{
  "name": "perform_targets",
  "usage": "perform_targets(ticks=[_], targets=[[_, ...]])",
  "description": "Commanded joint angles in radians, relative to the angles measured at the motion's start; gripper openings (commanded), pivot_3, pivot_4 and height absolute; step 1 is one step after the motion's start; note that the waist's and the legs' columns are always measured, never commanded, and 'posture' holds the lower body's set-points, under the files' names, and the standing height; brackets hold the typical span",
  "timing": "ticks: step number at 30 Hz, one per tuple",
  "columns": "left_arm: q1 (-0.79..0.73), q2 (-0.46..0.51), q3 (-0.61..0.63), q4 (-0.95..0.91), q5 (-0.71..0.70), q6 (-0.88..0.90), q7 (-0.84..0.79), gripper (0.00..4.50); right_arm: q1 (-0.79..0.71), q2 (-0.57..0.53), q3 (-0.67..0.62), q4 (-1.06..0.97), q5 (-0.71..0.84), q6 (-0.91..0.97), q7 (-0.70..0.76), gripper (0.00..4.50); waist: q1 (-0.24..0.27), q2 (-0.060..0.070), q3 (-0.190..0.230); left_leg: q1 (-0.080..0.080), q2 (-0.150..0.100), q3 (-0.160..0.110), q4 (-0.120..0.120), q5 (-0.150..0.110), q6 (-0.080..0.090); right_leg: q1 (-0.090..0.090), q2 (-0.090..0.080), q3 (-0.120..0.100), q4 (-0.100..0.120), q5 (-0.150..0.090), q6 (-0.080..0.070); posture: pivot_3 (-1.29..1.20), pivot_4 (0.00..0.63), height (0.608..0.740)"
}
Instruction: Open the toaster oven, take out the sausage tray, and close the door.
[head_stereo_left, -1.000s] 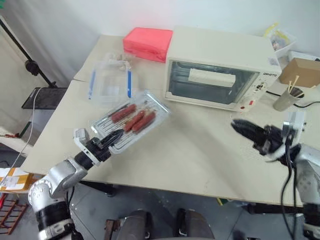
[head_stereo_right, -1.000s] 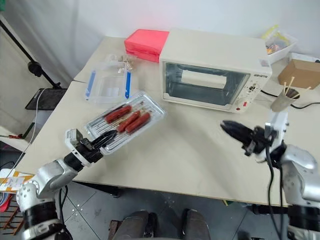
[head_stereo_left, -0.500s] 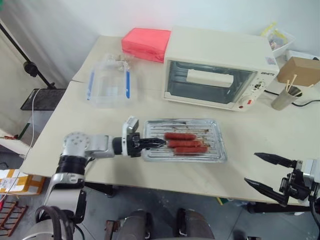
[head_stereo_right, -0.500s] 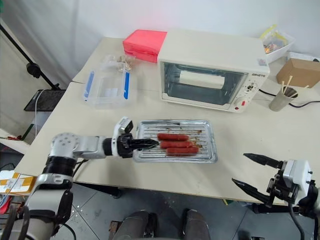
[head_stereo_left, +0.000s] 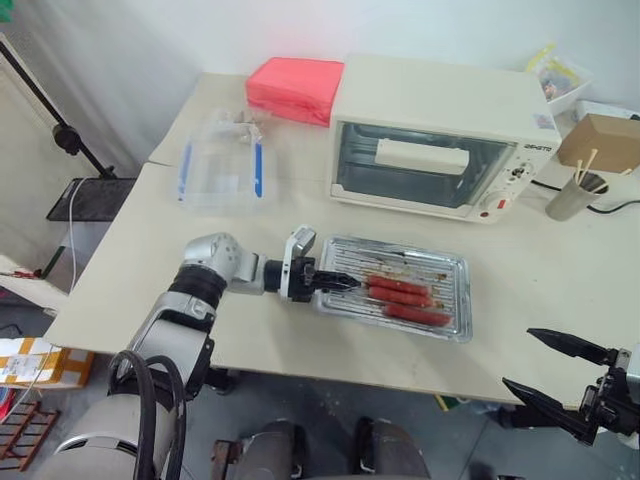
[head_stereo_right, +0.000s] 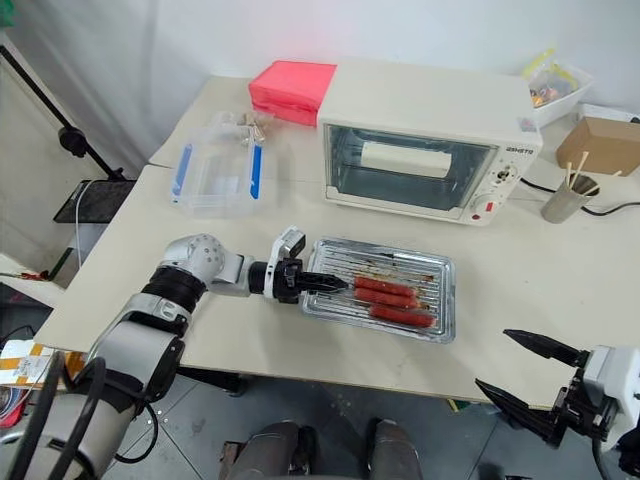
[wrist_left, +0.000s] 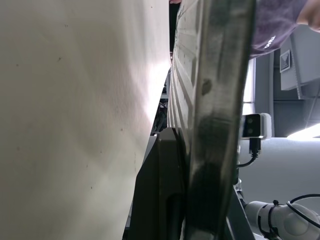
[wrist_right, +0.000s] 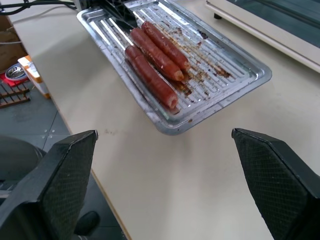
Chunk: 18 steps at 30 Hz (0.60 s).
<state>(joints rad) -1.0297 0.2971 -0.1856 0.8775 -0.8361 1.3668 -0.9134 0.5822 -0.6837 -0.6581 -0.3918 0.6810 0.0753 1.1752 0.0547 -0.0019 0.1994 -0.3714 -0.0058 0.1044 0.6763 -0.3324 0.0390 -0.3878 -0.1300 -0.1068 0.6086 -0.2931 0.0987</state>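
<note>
Now the left fingers clamp one shiny silver ribbed tray holding three red-brown sausages; the right fingers stand wide apart.

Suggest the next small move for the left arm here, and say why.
Probably open the left gripper and draw it back: it is shut on the sausage tray rim, the tray seems to lie on the table, and the door looks closed.

Sausage tray before shut toaster oven
</note>
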Motion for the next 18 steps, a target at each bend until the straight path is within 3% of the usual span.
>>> perform_targets(ticks=[1, 4, 5, 6, 10, 16, 18], targets=[[-0.007, -0.028, 0.065, 0.021, 0.058, 0.032, 0.065, 0.19, -0.003, 0.008, -0.015, -0.027, 0.016, 0.005, -0.017, 4.49, 0.002, 0.000, 0.000, 0.000, 0.000, 0.000, 0.000, 0.000, 0.000, 0.000, 0.000, 0.000, 0.000, 0.000, 0.000, 0.00, 0.150, 0.740], [0.006, -0.013, 0.117, -0.061, 0.045, 0.117, 0.073, 0.95, -0.032, 0.007, 0.004, -0.015, 0.010, 0.005, -0.026, 4.50, -0.003, -0.001, 0.000, -0.003, 0.000, 0.000, 0.000, 0.000, 0.001, -0.003, 0.000, 0.000, 0.000, 0.001, 0.001, 0.00, 0.150, 0.740], [0.014, -0.008, 0.130, -0.079, 0.045, 0.134, 0.079, 1.01, -0.035, 0.007, 0.005, -0.011, 0.009, 0.005, -0.025, 4.50, -0.005, 0.000, 0.000, -0.004, 0.000, 0.000, 0.000, 0.000, 0.001, -0.004, 0.000, 0.000, 0.001, 0.001, 0.001, 0.00, 0.150, 0.740], [0.024, 0.000, 0.149, -0.105, 0.044, 0.157, 0.091, 1.47, -0.039, 0.008, 0.008, -0.006, 0.006, 0.002, -0.022, 4.50, -0.008, 0.000, 0.000, -0.005, 0.000, 0.000, -0.001, 0.000, 0.001, -0.006, 0.000, 0.000, 0.002, 0.001, 0.001, 0.00, 0.150, 0.740], [0.071, 0.032, 0.217, -0.212, 0.027, 0.240, 0.122, 2.55, -0.070, 0.007, 0.031, 0.022, -0.007, -0.009, -0.015, 4.50, -0.016, -0.001, 0.000, -0.005, 0.000, 0.000, -0.004, 0.002, 0.004, -0.006, 0.001, -0.001, 0.002, 0.001, 0.001, 0.00, 0.150, 0.740], [0.156, 0.141, 0.229, -0.352, -0.035, 0.248, 0.137, 4.41, -0.116, -0.002, 0.063, 0.059, -0.018, -0.017, 0.004, 4.50, -0.029, -0.001, 0.001, -0.004, 0.000, 0.000, -0.003, 0.002, 0.003, -0.006, 0.001, -0.001, 0.002, 0.001, 0.001, 0.00, 0.150, 0.740], [0.186, 0.184, 0.217, -0.406, -0.047, 0.248, 0.125, 4.48, -0.129, -0.005, 0.070, 0.067, -0.021, -0.016, 0.008, 4.50, -0.031, -0.001, 0.001, -0.004, 0.000, 0.000, -0.003, 0.002, 0.003, -0.006, 0.001, -0.001, 0.002, 0.001, 0.001, 0.00, 0.150, 0.740]])
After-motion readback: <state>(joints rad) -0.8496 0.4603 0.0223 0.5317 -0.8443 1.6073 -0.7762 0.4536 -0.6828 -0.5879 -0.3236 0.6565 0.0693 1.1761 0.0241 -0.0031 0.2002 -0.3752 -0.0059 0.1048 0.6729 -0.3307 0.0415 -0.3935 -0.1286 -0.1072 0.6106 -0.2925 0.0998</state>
